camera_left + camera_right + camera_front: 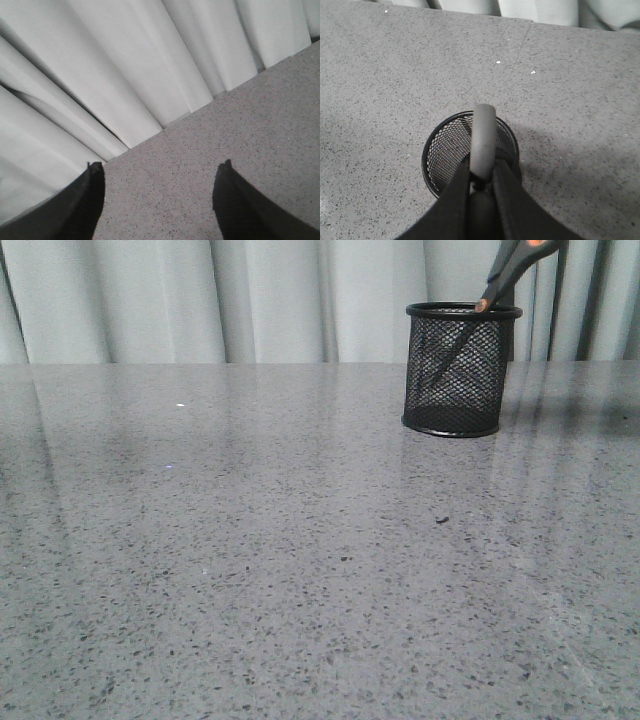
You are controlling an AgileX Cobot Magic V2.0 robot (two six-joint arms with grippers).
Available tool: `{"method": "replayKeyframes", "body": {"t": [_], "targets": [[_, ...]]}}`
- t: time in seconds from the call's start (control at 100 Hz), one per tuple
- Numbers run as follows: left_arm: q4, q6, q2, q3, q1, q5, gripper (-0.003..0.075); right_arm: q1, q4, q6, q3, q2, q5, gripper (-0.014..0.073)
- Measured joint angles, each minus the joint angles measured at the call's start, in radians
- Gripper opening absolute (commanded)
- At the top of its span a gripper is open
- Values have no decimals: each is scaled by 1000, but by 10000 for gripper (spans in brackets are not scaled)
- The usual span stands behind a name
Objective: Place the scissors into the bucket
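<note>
The bucket [460, 370], a black wire-mesh cup, stands upright on the table at the back right. The scissors [505, 275] lean in it, blades down inside the mesh, with the grey and orange handles rising past the rim toward the upper right. In the right wrist view my right gripper [481, 167] is shut on the scissors' grey handle [484, 132], directly above the bucket's open mouth [429, 162]. My left gripper [161, 165] is open and empty above bare table near the curtain. Neither gripper shows in the front view.
The grey speckled table [250, 540] stretches wide in front and to the left of the bucket. A pale pleated curtain [250, 300] hangs along the table's far edge. A small dark speck [441, 519] lies in front of the bucket.
</note>
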Motion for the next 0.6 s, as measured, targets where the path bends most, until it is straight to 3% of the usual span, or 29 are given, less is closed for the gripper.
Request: {"method": "replayKeyframes", "body": {"t": [0.19, 0.43, 0.6], "targets": [[0, 0, 0, 0, 0, 8, 420, 7, -2, -1, -1, 36, -13, -13], [0, 0, 0, 0, 0, 16, 420, 7, -2, -1, -5, 49, -31, 292], [0, 0, 0, 0, 0, 16, 420, 4, 0, -1, -15, 49, -54, 302]]}}
